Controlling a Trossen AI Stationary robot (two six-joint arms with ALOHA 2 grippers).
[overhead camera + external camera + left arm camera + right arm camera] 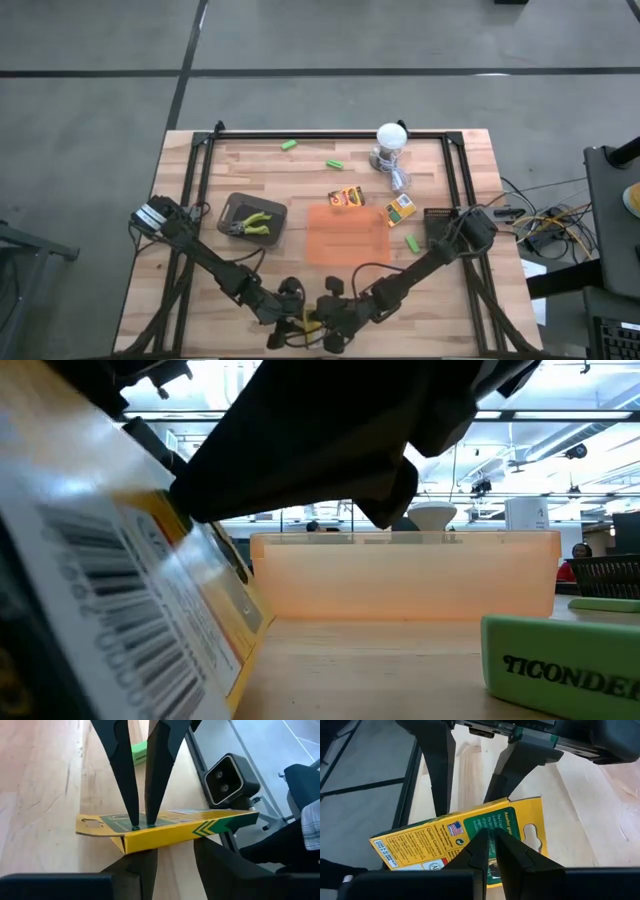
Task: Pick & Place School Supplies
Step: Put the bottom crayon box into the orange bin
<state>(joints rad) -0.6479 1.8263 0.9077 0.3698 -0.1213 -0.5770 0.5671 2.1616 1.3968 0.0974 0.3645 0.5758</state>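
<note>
A yellow-and-green crayon box is at the table's near edge, between both grippers. It shows tilted and close in the low view. My right gripper is shut, with its tips on the box's printed face. My left gripper is open, and its two fingers run under the box's long edge. Two more crayon boxes lie by the orange tray. Green stubby pieces lie loose on the table. Green-handled pliers lie in a dark tray. My right gripper presses its shut fingertips on the box's printed face, toward the hang-tab end. The fingers slant down from above. The box sits tilted. My left gripper's fingertips are hidden under the box, so I cannot tell whether they touch it.
A white round-headed lamp stands at the far side. A green eraser lies close to the low camera at the near edge. A dark frame borders the table's far and side edges.
</note>
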